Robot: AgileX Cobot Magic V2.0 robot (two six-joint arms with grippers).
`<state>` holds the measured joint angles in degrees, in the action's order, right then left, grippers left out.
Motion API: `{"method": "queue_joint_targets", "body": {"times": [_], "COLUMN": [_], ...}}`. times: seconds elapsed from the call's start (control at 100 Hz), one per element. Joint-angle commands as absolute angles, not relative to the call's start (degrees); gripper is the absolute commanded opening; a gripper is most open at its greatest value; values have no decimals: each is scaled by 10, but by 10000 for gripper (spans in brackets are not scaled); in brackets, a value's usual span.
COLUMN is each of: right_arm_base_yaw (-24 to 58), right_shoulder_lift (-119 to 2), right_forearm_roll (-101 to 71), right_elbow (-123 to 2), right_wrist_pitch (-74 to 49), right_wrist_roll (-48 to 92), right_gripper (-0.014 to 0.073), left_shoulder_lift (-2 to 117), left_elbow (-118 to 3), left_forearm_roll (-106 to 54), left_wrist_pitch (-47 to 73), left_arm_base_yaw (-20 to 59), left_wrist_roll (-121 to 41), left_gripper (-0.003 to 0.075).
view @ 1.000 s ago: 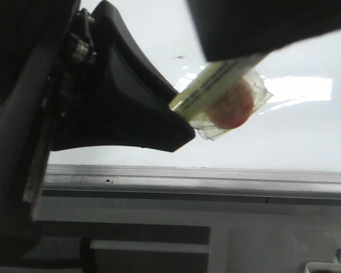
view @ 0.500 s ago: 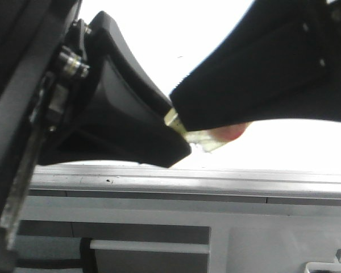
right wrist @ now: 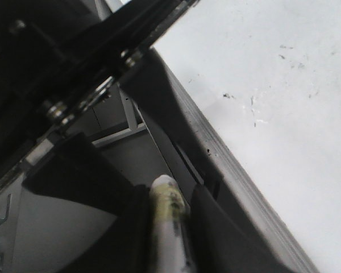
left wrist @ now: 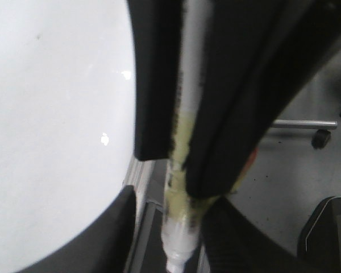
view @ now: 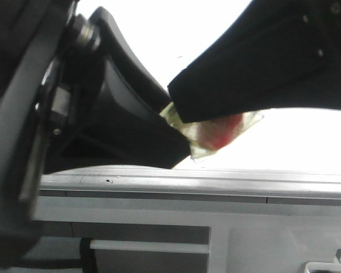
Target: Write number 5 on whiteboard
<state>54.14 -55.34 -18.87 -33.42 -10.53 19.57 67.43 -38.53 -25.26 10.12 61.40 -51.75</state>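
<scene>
Left end effector has brought the marker [view: 213,133] down into the grasp of right end effector, only the right clamped on it mid-frame; whiteboard [view: 159,34] behind, no 5 visible.

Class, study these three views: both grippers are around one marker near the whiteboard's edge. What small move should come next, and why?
Probably back the left gripper away: only the right gripper clamps the marker, the left gripper is open around its end, beside the whiteboard edge. No number 5 shows on the visible board, only smudges, so separating the hands along the marker's axis seems next.
</scene>
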Motion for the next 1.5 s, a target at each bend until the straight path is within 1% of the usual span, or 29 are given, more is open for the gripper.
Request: {"method": "queue_joint_targets", "body": {"times": [0.0, 0.04, 0.18, 0.25, 0.33, 0.4, 0.47, 0.55, 0.56, 0.62, 0.71, 0.93, 1.19, 1.321, 1.491], "right_arm_base_yaw": [546, 546, 546, 542, 525, 502, 474, 444, 439, 420, 406, 403, 402, 402, 378], "right_shoulder_lift": [-549, -549, -549, -549, -549, -549, -549, -549, -549, -549, -549, -556, -598, -607, -607], "right_forearm_roll": [-206, -201, -139, -102, -73, -51, -30, -16, -16, -16, -16, 12, 80, 109, 110], "right_elbow": [-359, -363, -381, -396, -411, -420, -427, -431, -432, -432, -432, -435, -436, -436, -447], "right_wrist_pitch": [-48, -51, -51, -52, -52, -53, -53, -61, -61, -61, -62, -48, -46, -20, -14], "right_wrist_roll": [192, 192, 192, 192, 192, 192, 192, 192, 192, 192, 192, 192, 192, 192, 192], "right_gripper": [-64, -64, -64, -63, -63, -63, -63, -63, -63, -63, -63, -63, -60, -58, -58], "left_shoulder_lift": [657, 647, 588, 545, 493, 447, 401, 353, 349, 320, 293, 280, 280, 280, 280], "left_elbow": [-405, -405, -405, -405, -398, -390, -376, -352, -352, -330, -307, -279, -270, -270, -270], "left_forearm_roll": [-296, -296, -324, -348, -376, -404, -430, -456, -457, -460, -468, -502, -518, -519, -523], "left_wrist_pitch": [34, 34, 32, 36, 36, 36, 36, 37, 37, 39, 43, 83, 83, 87, 109], "left_arm_base_yaw": [618, 618, 614, 603, 579, 550, 517, 481, 478, 456, 434, 425, 425, 425, 425], "left_wrist_roll": [-515, -515, -515, -515, -515, -513, -504, -501, -501, -501, -501, -501, -501, -501, -501], "left_gripper": [465, 484, 468, 441, 393, 332, 255, 138, 138, 56, -17, -20, -20, -20, -20]}}
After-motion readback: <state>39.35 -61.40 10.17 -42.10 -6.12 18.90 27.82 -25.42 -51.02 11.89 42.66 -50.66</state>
